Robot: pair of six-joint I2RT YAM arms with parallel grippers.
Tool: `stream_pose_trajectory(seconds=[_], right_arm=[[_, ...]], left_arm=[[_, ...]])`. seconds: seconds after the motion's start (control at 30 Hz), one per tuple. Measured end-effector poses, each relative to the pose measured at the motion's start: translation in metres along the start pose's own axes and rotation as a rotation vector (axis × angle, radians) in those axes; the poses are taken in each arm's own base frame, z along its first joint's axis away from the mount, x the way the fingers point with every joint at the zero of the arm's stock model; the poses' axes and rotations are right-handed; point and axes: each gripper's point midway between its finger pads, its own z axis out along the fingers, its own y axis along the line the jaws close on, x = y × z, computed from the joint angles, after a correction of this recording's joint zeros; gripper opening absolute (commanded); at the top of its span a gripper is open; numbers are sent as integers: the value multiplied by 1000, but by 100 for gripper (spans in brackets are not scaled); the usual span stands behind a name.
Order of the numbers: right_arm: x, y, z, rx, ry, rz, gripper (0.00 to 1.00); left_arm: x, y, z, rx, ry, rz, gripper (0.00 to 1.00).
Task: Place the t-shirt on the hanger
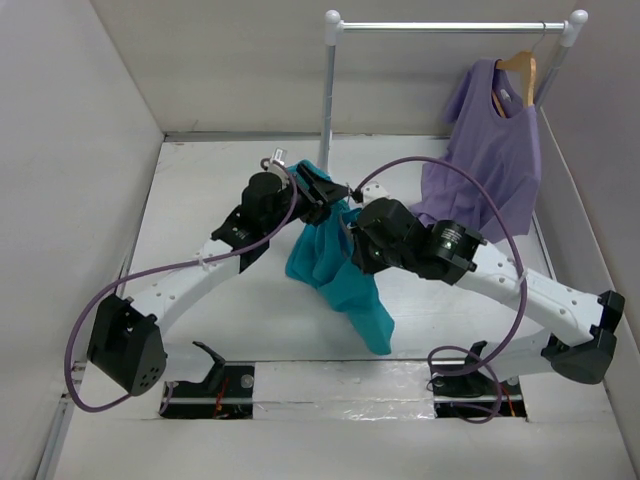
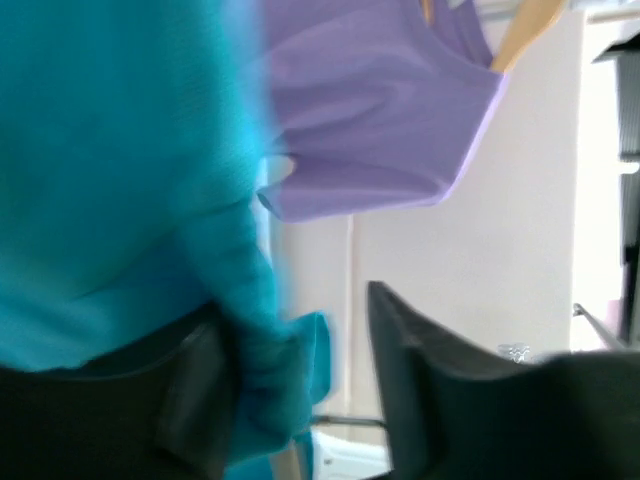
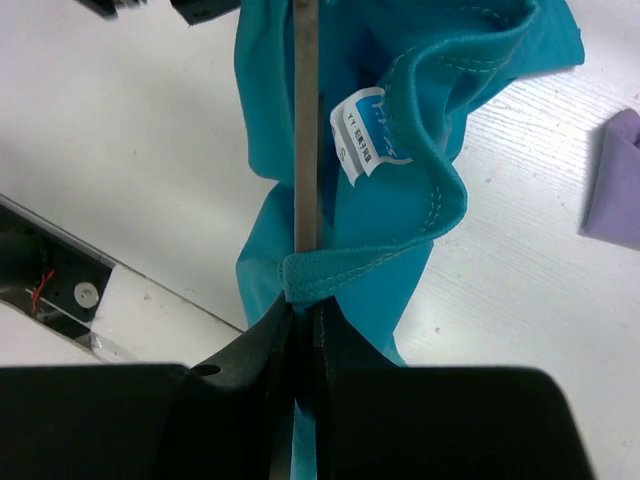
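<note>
The teal t-shirt [image 1: 335,270] hangs bunched between the two arms, its lower end trailing onto the table. My right gripper [image 3: 303,315] is shut on the t-shirt's [image 3: 400,220] collar hem, and the thin grey bar of the hanger [image 3: 306,120] runs down into the same jaws. The hanger's hook [image 1: 272,162] sticks out at the left gripper's fingertips. My left gripper [image 2: 300,390] is open; teal cloth [image 2: 120,180] drapes against its left finger [image 2: 195,400], and a gap separates the cloth from the right finger [image 2: 420,390]. From above, the left gripper [image 1: 322,190] and right gripper [image 1: 352,218] sit close together at the shirt's top.
A lilac sleeveless top [image 1: 490,150] hangs on a wooden hanger [image 1: 520,68] from a metal rail [image 1: 450,27] at the back right; it also fills the upper left wrist view [image 2: 370,110]. Grey walls enclose the table on three sides.
</note>
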Motion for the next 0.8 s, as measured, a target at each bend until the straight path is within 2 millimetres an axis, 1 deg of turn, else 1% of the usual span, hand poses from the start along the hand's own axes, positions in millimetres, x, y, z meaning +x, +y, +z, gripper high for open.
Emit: stream_pose_trajectory(seconds=[0.03,0.1,0.13,0.17,0.27,0.33,0.4,0.5,0.57,0.67,0.73,0.8], right_arm=[[0,0,-3,-4,-5,-7,0],[-4,-1,-10,-16,-24,-16,0],[-7,-1,-17,-26,-41,-13,0],[-10,-2,-23,-36,-57,-12,0],[-19,-3,-41,-62,-104,-2,0],[-23,-3,-47,-72,-122,4,0],[-25,-4,-49,-75,-127,9,0],[-25,-4,-49,-82,-123,10,0],[-26,-3,-50,-91,-121,13,0],[-27,1,-52,-112,-118,13,0],[-26,4,-53,-127,-113,13,0],[-25,5,-54,-140,-107,13,0]], left_arm=[[-4,-7,-1,5,-5,26,62],[-17,-21,-3,17,-31,85,69],[-28,-28,-5,22,-59,115,69],[-40,-33,-7,17,-91,142,73],[-74,-44,-16,-5,-186,228,76],[-92,-49,-21,-32,-241,281,78],[-107,-50,-27,-65,-289,327,82],[-130,-43,-36,-114,-341,379,82],[-153,-31,-45,-150,-374,385,81],[-180,-15,-52,-193,-409,390,81],[-183,-8,-48,-202,-398,397,81],[-180,-3,-41,-202,-370,401,79]])
